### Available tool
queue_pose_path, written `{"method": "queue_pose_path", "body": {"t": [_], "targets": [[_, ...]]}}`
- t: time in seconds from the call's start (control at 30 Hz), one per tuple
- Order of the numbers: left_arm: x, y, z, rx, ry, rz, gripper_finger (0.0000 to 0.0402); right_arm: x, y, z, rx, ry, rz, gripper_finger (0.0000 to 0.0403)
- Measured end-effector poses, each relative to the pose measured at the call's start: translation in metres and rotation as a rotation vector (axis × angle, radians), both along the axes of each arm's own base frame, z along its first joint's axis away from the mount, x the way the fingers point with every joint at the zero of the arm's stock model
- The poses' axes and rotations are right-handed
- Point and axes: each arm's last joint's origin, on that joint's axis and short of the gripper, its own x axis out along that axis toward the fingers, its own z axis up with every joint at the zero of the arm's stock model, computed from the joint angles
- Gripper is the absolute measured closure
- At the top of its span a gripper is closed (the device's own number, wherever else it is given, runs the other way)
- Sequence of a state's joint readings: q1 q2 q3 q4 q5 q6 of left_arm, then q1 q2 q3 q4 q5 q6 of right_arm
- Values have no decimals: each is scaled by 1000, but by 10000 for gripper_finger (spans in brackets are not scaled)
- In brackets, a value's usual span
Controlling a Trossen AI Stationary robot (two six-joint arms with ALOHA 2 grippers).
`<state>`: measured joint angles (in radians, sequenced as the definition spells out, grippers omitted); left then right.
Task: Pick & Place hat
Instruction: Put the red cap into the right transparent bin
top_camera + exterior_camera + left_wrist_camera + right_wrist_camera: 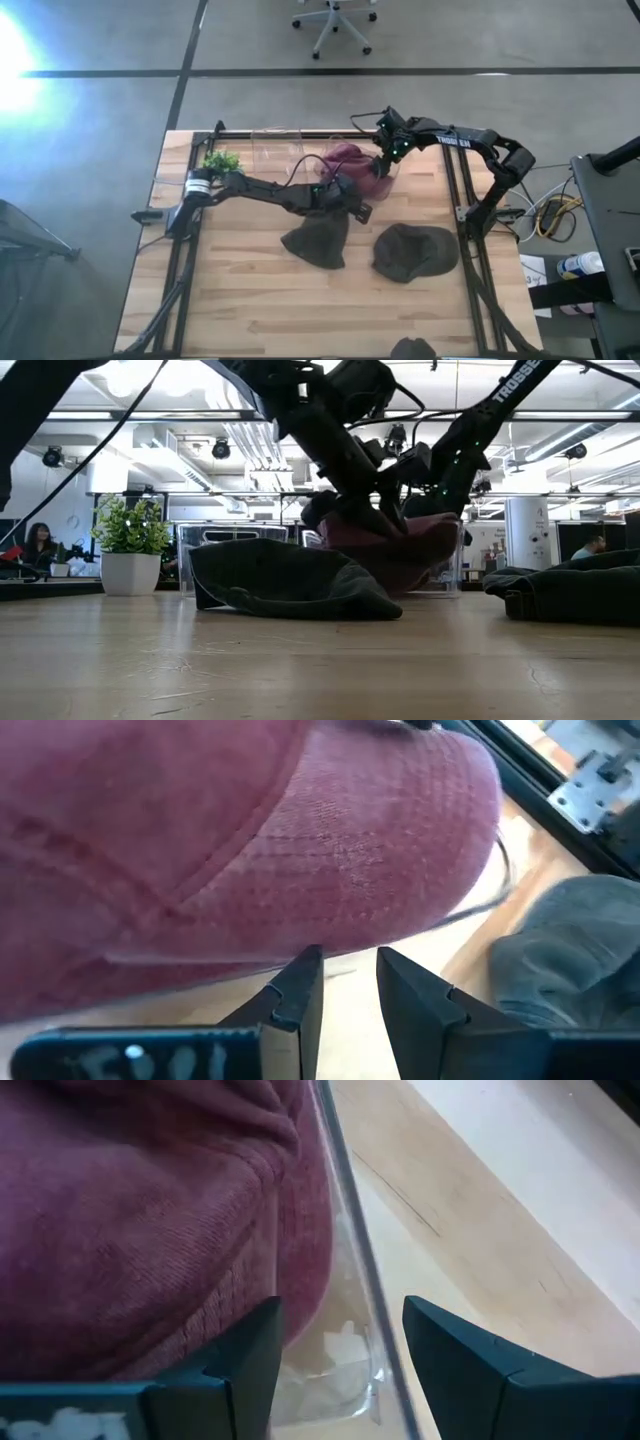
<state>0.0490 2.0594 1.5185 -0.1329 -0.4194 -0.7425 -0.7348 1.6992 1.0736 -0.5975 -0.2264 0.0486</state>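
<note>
Left gripper (348, 982) is hovering narrowly parted at the maroon hat's (345, 160) 6 o'clock edge; right gripper (340, 1342) is half open astride the clear bin's (352, 1270) wall

Read only one marking: white capitals beginning "TROSS" on the dark right arm (510, 388) in the low view, cut off by the frame's top edge. Seen again from above as white lettering along the same arm (455, 141) at the table's far right, reading "TROSSEN".
</note>
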Motion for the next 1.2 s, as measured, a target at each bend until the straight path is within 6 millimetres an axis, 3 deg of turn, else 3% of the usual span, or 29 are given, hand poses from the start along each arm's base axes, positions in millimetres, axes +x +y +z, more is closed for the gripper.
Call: {"method": "queue_pose_path", "body": {"t": [0.37,0.8,1.03,1.2], "targets": [[11,-3,12,63,21,-42,305,0,2,5,-25,-2,-1,197],[8,2,13,84,39,9,305,-10,9,42,-182,-47,-22,197],[9,1,15,80,28,20,305,-27,-13,32,-100,-31,-268,197],[10,1,17,80,6,27,305,-37,-27,23,-79,-8,-334,197]]}}
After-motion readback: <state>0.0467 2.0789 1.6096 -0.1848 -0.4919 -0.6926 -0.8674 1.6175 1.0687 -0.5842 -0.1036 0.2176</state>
